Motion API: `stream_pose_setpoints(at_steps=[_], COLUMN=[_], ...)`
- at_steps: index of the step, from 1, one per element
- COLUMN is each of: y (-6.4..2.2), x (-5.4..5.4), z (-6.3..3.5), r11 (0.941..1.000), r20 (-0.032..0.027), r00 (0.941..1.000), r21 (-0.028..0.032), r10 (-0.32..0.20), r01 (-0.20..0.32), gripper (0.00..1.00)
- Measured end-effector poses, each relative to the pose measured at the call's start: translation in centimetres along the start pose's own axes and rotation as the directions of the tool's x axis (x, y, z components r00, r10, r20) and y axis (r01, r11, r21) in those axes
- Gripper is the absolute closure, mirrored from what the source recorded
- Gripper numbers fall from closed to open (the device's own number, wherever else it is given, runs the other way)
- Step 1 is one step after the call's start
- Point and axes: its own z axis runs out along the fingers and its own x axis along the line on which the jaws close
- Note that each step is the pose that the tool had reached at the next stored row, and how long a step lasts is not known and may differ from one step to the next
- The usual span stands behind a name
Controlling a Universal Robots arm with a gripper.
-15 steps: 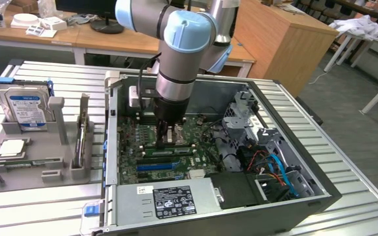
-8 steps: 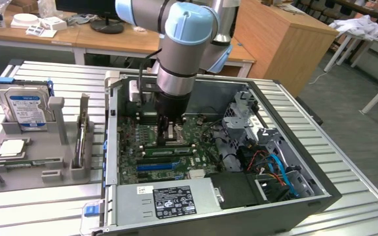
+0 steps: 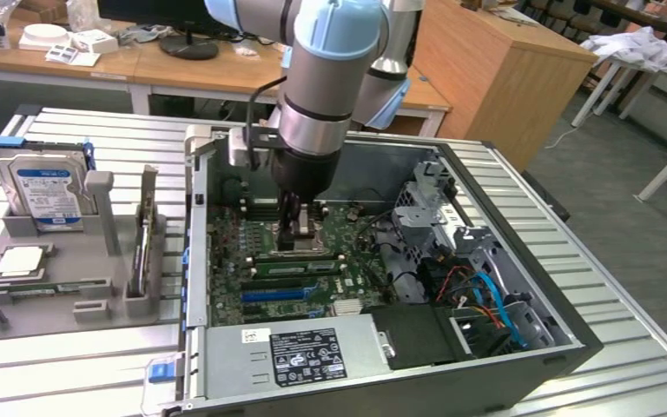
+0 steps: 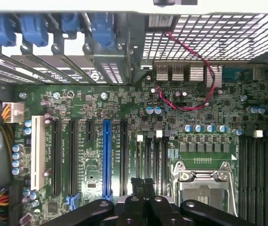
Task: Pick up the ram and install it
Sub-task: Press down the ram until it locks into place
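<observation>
The bench (image 3: pixel 624 287) is ribbed, matt silver metal, and the computer case (image 3: pixel 565 343) on it is dark painted sheet metal with a perforated steel panel (image 4: pixel 218 37). The motherboard (image 4: pixel 138 136) is glossy green circuit board; the gray holder tray (image 3: pixel 44 287) looks like matt plastic.

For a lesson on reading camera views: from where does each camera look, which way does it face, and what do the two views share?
Exterior view: off the arm and above, looking down at the open computer case on the table; the arm reaches into the case, gripper over the motherboard.
Wrist view: on the wrist, above the case, facing the motherboard; the shut gripper shows at the edge, nothing seen between its fingers.
Shared: motherboard, CPU socket, gripper.
</observation>
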Motion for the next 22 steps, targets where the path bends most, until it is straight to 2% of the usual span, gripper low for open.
stream_pose_setpoints(at_steps=[6,13,22], y=[0.02,-0.03,-1.86], x=[0.0,0.0,0.0], z=[-0.92,-0.95,-0.98], r11=[1.0000,1.0000,1.0000], r20=[-0.0010,-0.0010,-0.0008], r00=[1.0000,1.0000,1.0000], r21=[0.0000,-0.0001,-0.0028], r10=[0.000,0.000,0.000], r01=[0.000,0.000,0.000], gripper=[0.89,0.89,0.89])
